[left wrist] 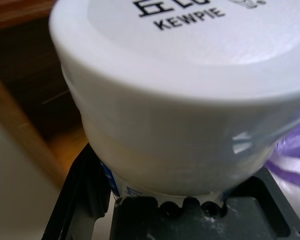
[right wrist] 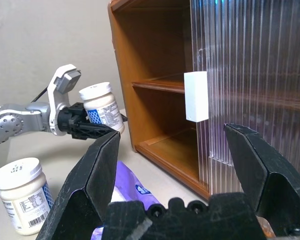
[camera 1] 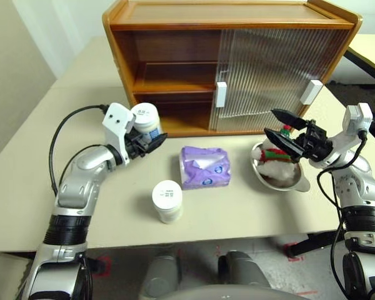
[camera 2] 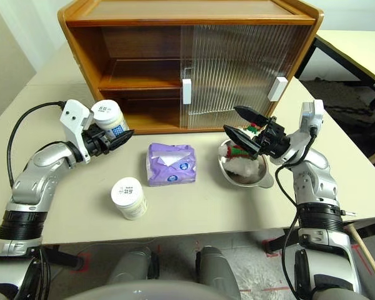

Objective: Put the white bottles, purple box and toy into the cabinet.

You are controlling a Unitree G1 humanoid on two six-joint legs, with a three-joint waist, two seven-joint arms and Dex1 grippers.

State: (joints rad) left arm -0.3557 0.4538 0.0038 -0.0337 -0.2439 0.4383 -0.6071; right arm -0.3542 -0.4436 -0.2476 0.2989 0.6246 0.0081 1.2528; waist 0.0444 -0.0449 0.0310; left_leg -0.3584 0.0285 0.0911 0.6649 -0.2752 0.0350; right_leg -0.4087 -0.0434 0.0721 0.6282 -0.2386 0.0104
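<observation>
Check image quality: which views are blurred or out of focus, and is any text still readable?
Left wrist view: the held white bottle sits very close and soft, its lid edge smeared, though KEWPIE on the lid reads. Right wrist view: the right hand's fingers are soft up close; the cabinet and the left hand behind are sharp. Left eye view: even light, soft shadows, no glare.

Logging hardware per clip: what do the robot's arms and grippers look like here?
Both arms are silver-grey metal with black ribbed bands at the forearms. Each wrist carries a white camera block with a black cable looping back along the arm. The left gripper and right gripper each have two black pointed fingers.
</observation>
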